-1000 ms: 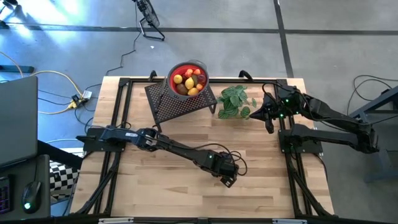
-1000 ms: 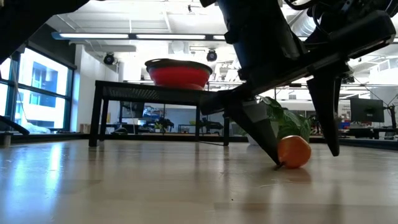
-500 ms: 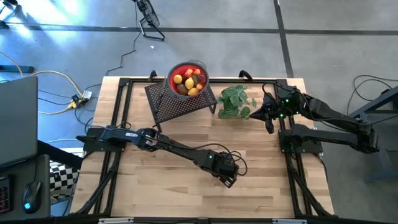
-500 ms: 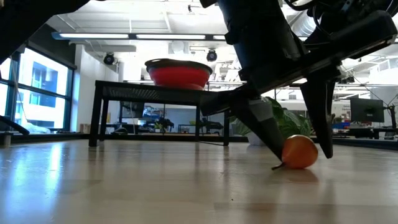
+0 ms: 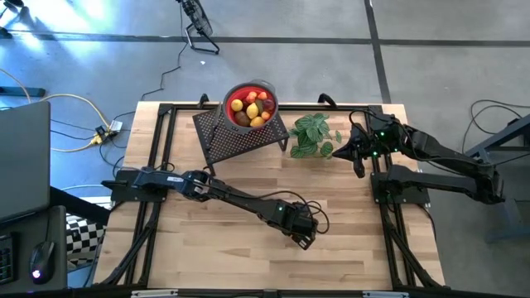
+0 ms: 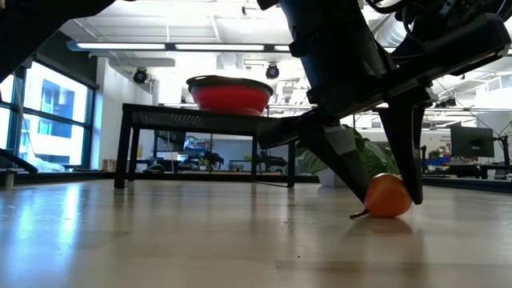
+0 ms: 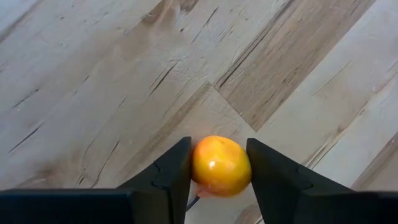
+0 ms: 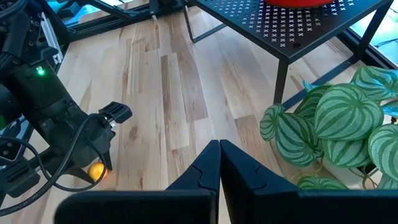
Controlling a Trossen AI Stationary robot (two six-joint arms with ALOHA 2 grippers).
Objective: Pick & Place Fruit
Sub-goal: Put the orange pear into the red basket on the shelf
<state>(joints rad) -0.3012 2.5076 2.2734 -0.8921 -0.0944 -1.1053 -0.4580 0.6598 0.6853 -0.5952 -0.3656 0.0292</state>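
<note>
A small orange fruit (image 7: 221, 165) sits on the wooden table (image 5: 248, 248) near its near edge, resting on its underside (image 6: 388, 214). My left gripper (image 7: 219, 171) points down over it, shut on the fruit; in the high view the gripper (image 5: 302, 238) hides the fruit. The fruit also shows small in the right wrist view (image 8: 96, 170). A red bowl (image 5: 250, 106) holding yellow, orange and dark red fruit stands on a black perforated stand (image 5: 242, 136). My right gripper (image 8: 219, 158) is shut and hovers beside the plant (image 5: 358, 165). My left gripper pinches the orange fruit between its two fingers, one finger (image 7: 177, 171) on each side (image 7: 198, 168) at the fruit's widest part. The fingers come from above, slanting down (image 6: 344, 172). The fruit's underside is on the table.
A green leafy plant (image 5: 310, 136) stands right of the stand, near my right gripper. Black frame rails (image 5: 397, 240) run along the table's left and right sides. Bare wood lies left of the left gripper (image 5: 207, 240).
My left gripper's fingers have drawn together around the orange fruit until both touch it. One finger nudged the fruit a little toward the table's right as it closed. The fruit has stayed on the table.
</note>
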